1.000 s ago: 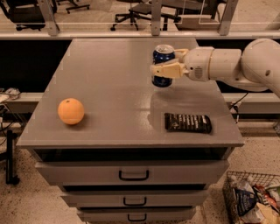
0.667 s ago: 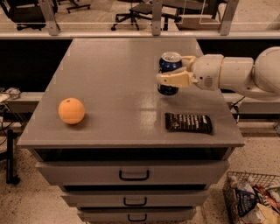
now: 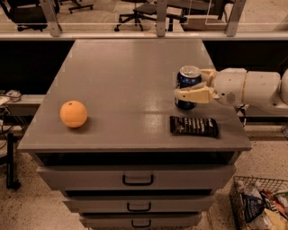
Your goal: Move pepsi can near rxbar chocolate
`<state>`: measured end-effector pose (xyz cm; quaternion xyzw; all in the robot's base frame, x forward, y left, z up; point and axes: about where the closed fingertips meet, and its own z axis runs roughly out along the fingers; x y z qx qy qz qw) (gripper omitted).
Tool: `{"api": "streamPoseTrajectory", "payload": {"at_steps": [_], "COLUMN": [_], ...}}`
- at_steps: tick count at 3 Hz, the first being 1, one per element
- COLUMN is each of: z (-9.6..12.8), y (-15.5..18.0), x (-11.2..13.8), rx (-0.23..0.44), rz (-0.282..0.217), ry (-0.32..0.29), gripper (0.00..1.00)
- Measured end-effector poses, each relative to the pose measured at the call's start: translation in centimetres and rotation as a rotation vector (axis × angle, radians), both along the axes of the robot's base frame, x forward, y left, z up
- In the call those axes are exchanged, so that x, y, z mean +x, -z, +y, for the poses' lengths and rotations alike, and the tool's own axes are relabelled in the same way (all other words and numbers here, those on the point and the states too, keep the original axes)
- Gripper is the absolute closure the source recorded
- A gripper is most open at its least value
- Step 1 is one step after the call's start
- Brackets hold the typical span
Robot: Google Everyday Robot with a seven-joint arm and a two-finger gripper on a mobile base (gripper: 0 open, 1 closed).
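The pepsi can point(image 3: 187, 79), blue with a silver top, stands upright on the grey cabinet top point(image 3: 130, 85), right of centre. My gripper point(image 3: 185, 86) reaches in from the right, its cream fingers point(image 3: 194, 95) on either side of the can. The rxbar chocolate point(image 3: 194, 126), a flat black wrapper with small white print, lies just in front of the can near the front right edge. Can and bar are a short gap apart.
An orange point(image 3: 73, 114) sits at the front left of the cabinet top. Drawers with dark handles point(image 3: 137, 180) are below. A wire basket point(image 3: 260, 207) with packets stands on the floor at the lower right. Office chairs point(image 3: 135, 13) stand behind a rail.
The gripper has carried the can forward and down toward the black bar; the can now rests on the top just behind the bar. The orange and bar have not moved.
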<state>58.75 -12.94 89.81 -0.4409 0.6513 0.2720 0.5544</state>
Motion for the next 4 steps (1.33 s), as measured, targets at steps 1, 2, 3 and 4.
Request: {"api": "streamPoseTrajectory", "payload": {"at_steps": [1,2,3,4], "z": [-1.5,-2.3,-2.8,-2.8], "y": [0.5,1.1,1.5,1.2], "x": [-1.0,-1.8,-2.4,-1.9], "rx": [-0.018,-0.022,-0.022,-0.012], "rz": [-0.008,-0.007,-0.004,-0.007], "ry": [0.012,0.014,0.010,0.003], "gripper": [0.35,0.11,0.00,0.00]}}
